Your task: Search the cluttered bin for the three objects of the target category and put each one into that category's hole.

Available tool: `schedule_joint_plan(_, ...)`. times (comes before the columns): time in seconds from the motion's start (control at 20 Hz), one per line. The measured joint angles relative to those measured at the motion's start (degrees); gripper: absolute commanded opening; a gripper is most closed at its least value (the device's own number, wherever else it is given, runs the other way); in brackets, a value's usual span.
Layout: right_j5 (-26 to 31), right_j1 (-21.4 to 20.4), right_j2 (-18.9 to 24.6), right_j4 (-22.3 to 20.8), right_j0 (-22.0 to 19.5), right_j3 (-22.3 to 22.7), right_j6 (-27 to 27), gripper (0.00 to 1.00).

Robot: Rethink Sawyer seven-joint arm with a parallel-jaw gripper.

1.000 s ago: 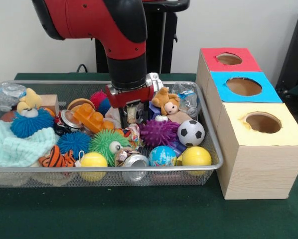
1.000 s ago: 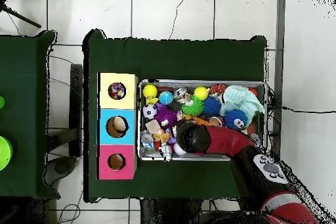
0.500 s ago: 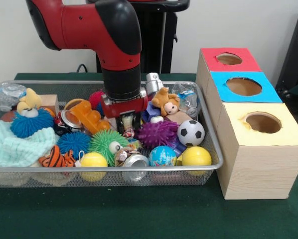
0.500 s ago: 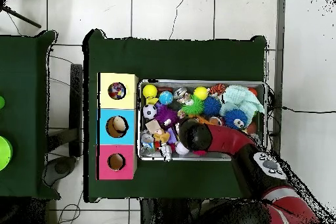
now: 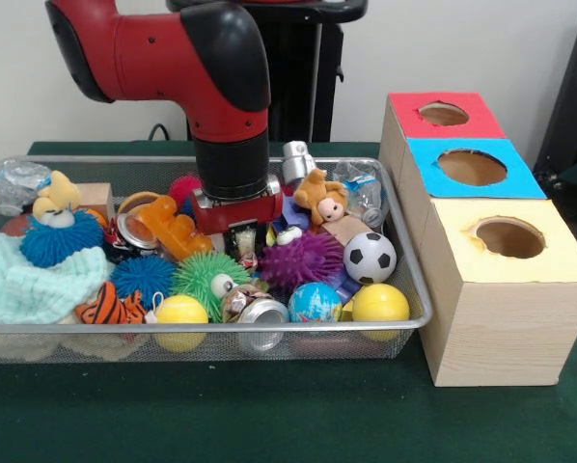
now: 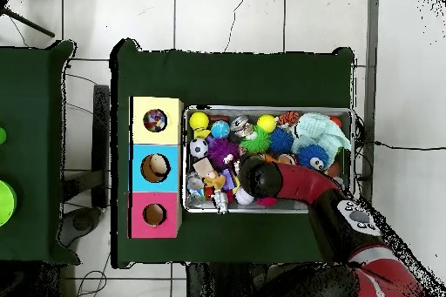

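From my remote station I see the red and black arm point(image 5: 187, 58) bending at its elbow and dropping straight down into the wire mesh bin point(image 5: 404, 260), its wrist vertical over the middle of the clutter. The pincer point(image 5: 245, 243) is sunk among the toys between the orange plastic toy point(image 5: 173, 230) and the purple spiky ball point(image 5: 306, 258); I cannot tell whether it is spread or pressed together, since the toys hide its tips. In the overhead view the arm point(image 6: 296, 185) reaches in from the bin's robot side and covers the centre of the bin point(image 6: 352, 137). A soccer ball point(image 5: 370, 257), a globe ball point(image 5: 315, 302), two yellow balls point(image 5: 379, 304), a crushed can point(image 5: 255, 311), a green spiky ball point(image 5: 206, 278) and a brown plush animal point(image 5: 322, 198) lie around it. Beside the bin on the green worktop point(image 5: 288, 415) stands the wooden box, its red hole point(image 5: 444, 114), blue hole point(image 5: 472, 167) and yellow hole point(image 5: 509, 236) in a row
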Motion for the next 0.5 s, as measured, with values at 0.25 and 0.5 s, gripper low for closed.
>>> schedule_joint_plan(0.25,0.71,-0.53,-0.03,0.02,0.29,0.00,0.00,0.00)
schedule_joint_plan(0.5,4.17,-4.84,-0.69,1.53,2.23,0.93,0.00,0.00)
